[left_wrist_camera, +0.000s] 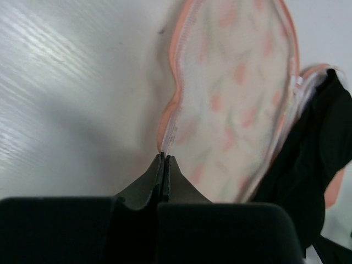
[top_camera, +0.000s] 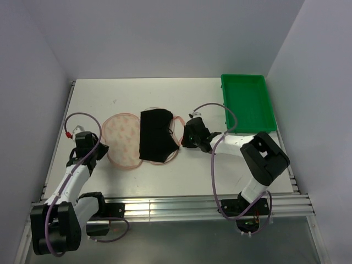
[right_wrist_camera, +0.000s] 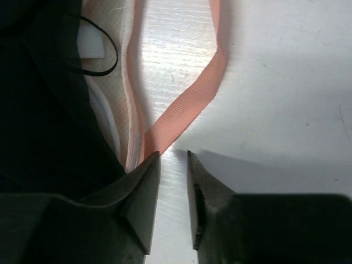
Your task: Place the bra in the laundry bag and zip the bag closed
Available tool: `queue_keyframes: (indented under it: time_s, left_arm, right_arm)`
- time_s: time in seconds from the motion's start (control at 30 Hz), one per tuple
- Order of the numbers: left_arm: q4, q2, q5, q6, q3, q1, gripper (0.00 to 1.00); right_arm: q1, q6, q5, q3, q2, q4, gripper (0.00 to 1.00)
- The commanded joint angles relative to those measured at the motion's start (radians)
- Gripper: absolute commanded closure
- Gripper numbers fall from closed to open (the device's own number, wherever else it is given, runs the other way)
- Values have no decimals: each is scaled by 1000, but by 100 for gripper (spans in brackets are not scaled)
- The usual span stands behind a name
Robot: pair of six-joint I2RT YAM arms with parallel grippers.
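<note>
My left gripper (left_wrist_camera: 164, 165) is pressed together on the laundry bag (left_wrist_camera: 231, 99) rim at its tips. The right gripper (right_wrist_camera: 173, 159) stands slightly spread, the pink loop (right_wrist_camera: 187, 110) just ahead-left and the bra (right_wrist_camera: 44, 110) further left on the bag. I'd pinch trim only, never black fabric.

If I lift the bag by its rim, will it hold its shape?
Probably not: the bag is thin mesh lying flat, so it should sag. Likely light too. The bra lying loose on it would probably slide off.
</note>
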Motion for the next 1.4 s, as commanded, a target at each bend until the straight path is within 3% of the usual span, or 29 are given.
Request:
queue_keyframes:
  time_s: [0.0, 0.07, 0.1, 0.3, 0.7, 1.07, 1.23, 1.3, 1.37]
  left_arm:
    - [34, -55, 43, 9, 11, -50, 100]
    - [34, -101, 29, 26, 26, -87, 100]
    - [33, -117, 14, 30, 34, -157, 100]
    - [-5, -172, -75, 46, 115, -330, 100]
    - [-10, -115, -94, 57, 287, -514, 100]
    - [93, 52, -137, 20, 390, -810, 100]
    - [192, 189, -170, -6, 407, -885, 100]
    - [231, 231, -183, -25, 404, -893, 97]
    - [276, 289, -186, -40, 396, -891, 87]
  right_arm:
    - [-5, 26, 47, 54, 27, 28, 68]
    - [-4, 28, 58, 59, 47, 34, 74]
    - [-4, 31, 61, 60, 51, 37, 75]
    - [14, 40, 28, 100, 128, 54, 76]
    - [32, 6, -3, 163, 173, 39, 81]
    - [45, 3, -46, 197, 202, 48, 82]
    - [29, 51, -122, 160, 170, 97, 80]
    - [25, 57, -130, 155, 156, 97, 78]
    - [20, 55, -129, 151, 147, 96, 73]
